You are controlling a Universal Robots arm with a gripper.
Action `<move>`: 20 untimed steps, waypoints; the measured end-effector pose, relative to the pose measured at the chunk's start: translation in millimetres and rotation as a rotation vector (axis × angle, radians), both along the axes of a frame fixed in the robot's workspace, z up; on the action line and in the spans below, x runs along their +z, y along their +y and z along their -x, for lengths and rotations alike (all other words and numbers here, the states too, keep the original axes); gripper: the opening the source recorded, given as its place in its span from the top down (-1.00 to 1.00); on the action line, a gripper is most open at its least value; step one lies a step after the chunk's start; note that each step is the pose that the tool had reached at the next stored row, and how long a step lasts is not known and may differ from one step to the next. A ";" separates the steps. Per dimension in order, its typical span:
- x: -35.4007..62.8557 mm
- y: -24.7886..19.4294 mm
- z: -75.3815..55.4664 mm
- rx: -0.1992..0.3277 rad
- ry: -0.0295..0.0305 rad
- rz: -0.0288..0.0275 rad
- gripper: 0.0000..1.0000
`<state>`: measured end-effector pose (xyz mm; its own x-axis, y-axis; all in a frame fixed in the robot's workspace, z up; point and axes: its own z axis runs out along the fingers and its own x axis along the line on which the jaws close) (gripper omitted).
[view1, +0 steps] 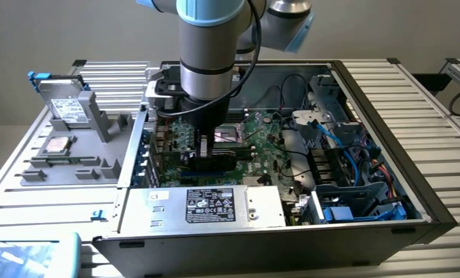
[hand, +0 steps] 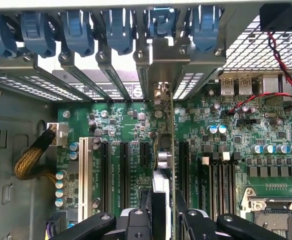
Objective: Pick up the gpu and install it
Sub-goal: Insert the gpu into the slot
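My arm (view1: pixel 207 52) is a grey metal tube with pale-blue joint caps, black bands, a black cable alongside and black gripper (hand: pixel 162 220) linkages with silver screws.

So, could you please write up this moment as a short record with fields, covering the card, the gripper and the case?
gpu: thin green card seen edge-on, standing upright over the motherboard's expansion slots
gripper: shut on gpu, fingers either side of the card's edge
bracket: silver end bracket sits at the case's rear slot openings
motherboard: green board inside the open computer case
power supply: silver box with a black label at the case's near side
parts tray: grey holder on the exterior view's left
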<state>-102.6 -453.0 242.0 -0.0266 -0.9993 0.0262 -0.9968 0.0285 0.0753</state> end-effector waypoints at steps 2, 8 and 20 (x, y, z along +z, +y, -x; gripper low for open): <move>-0.3 0.0 0.0 0.000 0.0000 0.0001 0.44; -0.5 0.0 0.0 0.000 0.0000 0.0001 0.44; -0.6 -0.1 0.4 0.000 -0.0049 0.0002 0.44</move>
